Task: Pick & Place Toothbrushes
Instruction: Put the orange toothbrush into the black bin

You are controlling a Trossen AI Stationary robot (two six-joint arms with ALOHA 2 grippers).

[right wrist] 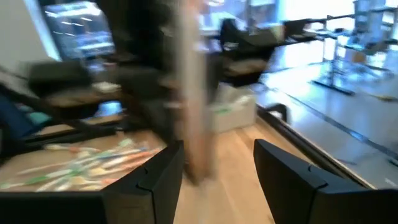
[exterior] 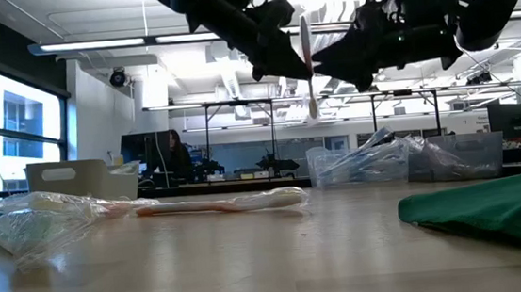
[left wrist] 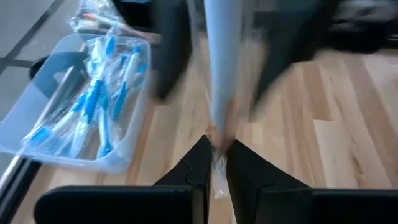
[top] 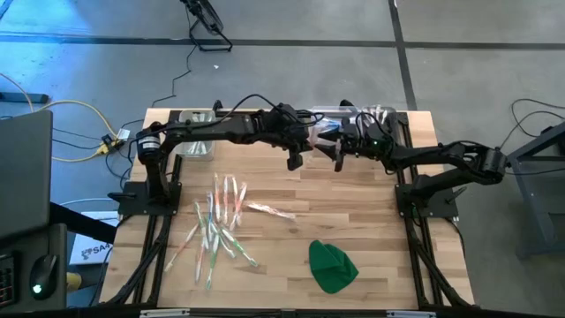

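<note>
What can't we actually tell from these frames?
- Held toothbrush: its colour; motion blur in both wrist views, backlit in the low view.
- Right gripper: open around the toothbrush; contact hidden by blur.
- Far bins: contents hidden by the arms in the high view.
- Toothbrush pile: count, too small and overlapping.

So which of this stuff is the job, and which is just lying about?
Job: toothbrush held in left pincer; loose toothbrushes on the table; clear bin of blue ones; right pincer, open.
Lying about: green cloth; yellow cable.
</note>
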